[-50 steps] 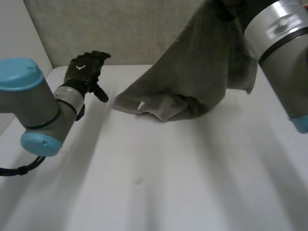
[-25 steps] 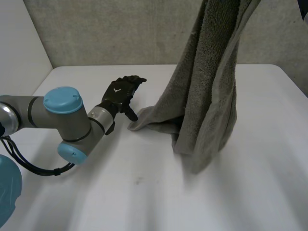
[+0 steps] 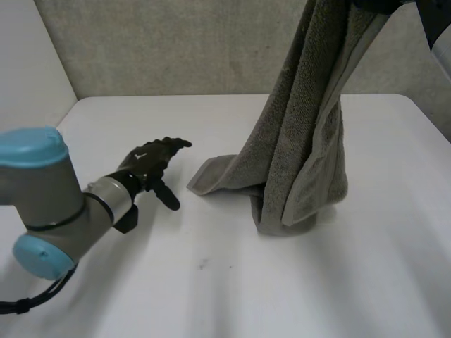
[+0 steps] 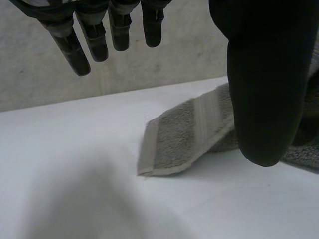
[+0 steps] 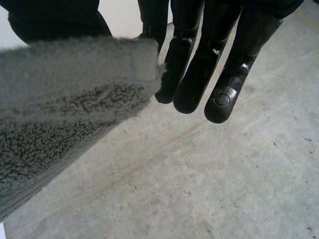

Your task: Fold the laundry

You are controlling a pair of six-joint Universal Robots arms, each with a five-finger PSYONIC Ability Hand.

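The right hand (image 5: 199, 64) pinches the towel (image 3: 303, 141), which hangs down onto the table (image 3: 282, 282), while the left hand (image 3: 148, 162), fingers straight and apart, is near its low end.

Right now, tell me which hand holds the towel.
The right hand: raised, it pinches the top edge of the grey towel. The left hand is open, apart from the towel.

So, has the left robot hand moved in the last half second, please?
Yes. The left robot hand has drawn back, away from the towel's corner lying on the table.
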